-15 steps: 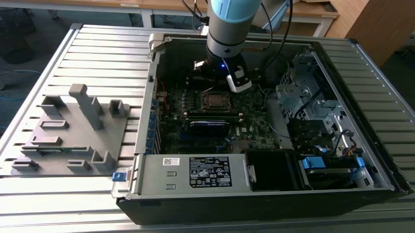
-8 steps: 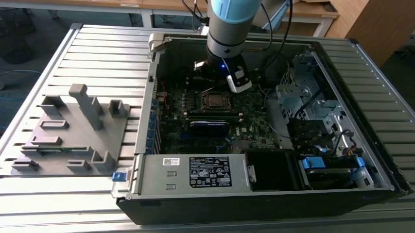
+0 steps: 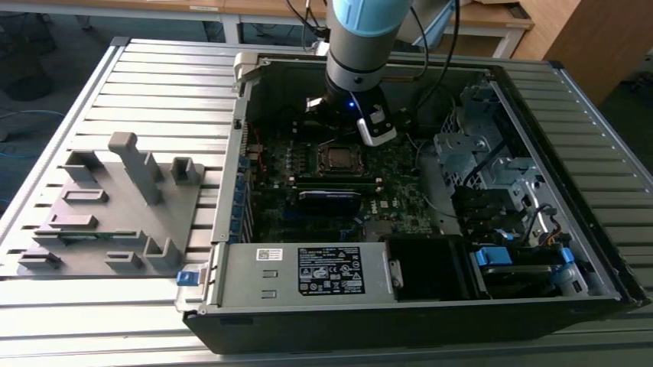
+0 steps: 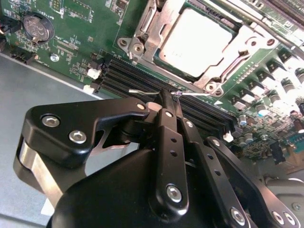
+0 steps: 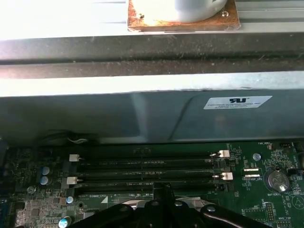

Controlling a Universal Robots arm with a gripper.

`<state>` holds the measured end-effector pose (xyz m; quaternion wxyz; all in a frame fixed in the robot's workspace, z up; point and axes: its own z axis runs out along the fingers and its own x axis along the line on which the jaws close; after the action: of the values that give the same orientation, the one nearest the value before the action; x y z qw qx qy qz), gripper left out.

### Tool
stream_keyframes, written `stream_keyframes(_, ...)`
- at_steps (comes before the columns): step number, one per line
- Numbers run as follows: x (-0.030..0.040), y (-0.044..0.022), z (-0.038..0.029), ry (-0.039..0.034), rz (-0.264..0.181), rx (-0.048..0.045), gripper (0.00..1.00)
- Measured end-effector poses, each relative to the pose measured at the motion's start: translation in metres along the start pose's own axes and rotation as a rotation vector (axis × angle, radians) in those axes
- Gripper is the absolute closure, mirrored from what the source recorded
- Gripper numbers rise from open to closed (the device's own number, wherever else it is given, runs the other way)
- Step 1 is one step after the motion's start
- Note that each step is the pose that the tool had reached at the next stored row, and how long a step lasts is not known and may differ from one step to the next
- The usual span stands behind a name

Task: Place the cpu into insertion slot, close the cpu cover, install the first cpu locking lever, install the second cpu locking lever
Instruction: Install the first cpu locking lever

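**A:** What sat nearest the lens?

**B:** The gripper (image 4: pixel 167 97), its black linkage spread across the second wrist view. Its fingers (image 4: pixel 166 128) were pressed together, and a thin wire locking lever (image 4: pixel 194 94) crossed right at their tips. I couldn't tell whether the wire was pinched between them or only touching them.

**A:** And the cpu?

**B:** The cpu (image 4: pixel 199 40) lay flat in the insertion slot (image 4: pixel 222 20), silver top up. The cpu cover (image 4: pixel 159 23) was folded down around it, so those two steps looked done.

**A:** How would it handle?

**B:** I'd judge the chip light, stiff and delicate underneath, something to take by the edges only. Framed in like that, though, it wanted no touching. The lever looked like the live part. It seemed to be springy steel wire, thin and slick, best taken near its free end, and closed tips could slip off it there.

**A:** What lay around it?

**B:** Black memory slots (image 4: pixel 137 76) ran between the insertion slot and the gripper. A coin cell (image 4: pixel 38 27) sat farther off on the green motherboard (image 4: pixel 71 52). In the exterior view the board lay inside an open computer case (image 3: pixel 571 107) on a slatted metal bench (image 3: pixel 153 69). A grey fixture plate (image 3: pixel 112 214) stood at the exterior view's left.
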<state>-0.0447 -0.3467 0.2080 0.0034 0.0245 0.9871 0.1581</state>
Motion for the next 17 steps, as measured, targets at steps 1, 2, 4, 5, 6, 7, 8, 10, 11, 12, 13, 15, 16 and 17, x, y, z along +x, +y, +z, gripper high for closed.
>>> stream_keyframes(1, -0.0005, 0.0002, 0.0006, -0.0002, 0.0, 0.002, 0.89)
stream_keyframes(2, -0.0011, 0.0004, 0.0012, -0.0004, 0.0, 0.0038, 0.89)
stream_keyframes(4, -0.0024, 0.0007, 0.0023, -0.0006, 0.001, 0.0071, 0.89)
stream_keyframes(5, -0.003, 0.0009, 0.0028, -0.0007, 0.001, 0.0086, 0.89)
stream_keyframes(6, -0.0033, 0.001, 0.0032, -0.0008, 0.001, 0.0103, 0.89)
stream_keyframes(7, -0.0036, 0.0012, 0.0035, -0.001, 0.001, 0.0123, 0.89)
stream_keyframes(8, -0.0038, 0.0014, 0.0038, -0.0012, 0.001, 0.0147, 0.89)
stream_keyframes(10, -0.0047, 0.0019, 0.0044, -0.0015, 0.001, 0.0202, 0.89)
stream_keyframes(11, -0.0052, 0.0021, 0.0046, -0.0017, 0.001, 0.0231, 0.89)
stream_keyframes(12, -0.0058, 0.0023, 0.0048, -0.0019, 0.002, 0.0262, 0.89)
stream_keyframes(13, -0.0063, 0.0025, 0.005, -0.0022, 0.002, 0.0296, 0.89)
stream_keyframes(15, -0.0068, 0.0034, 0.0055, -0.0027, 0.002, 0.0381, 0.89)
stream_keyframes(16, -0.0069, 0.004, 0.0058, -0.0029, 0.002, 0.0424, 0.89)
stream_keyframes(17, -0.007, 0.0047, 0.0062, -0.0032, 0.002, 0.0465, 0.89)
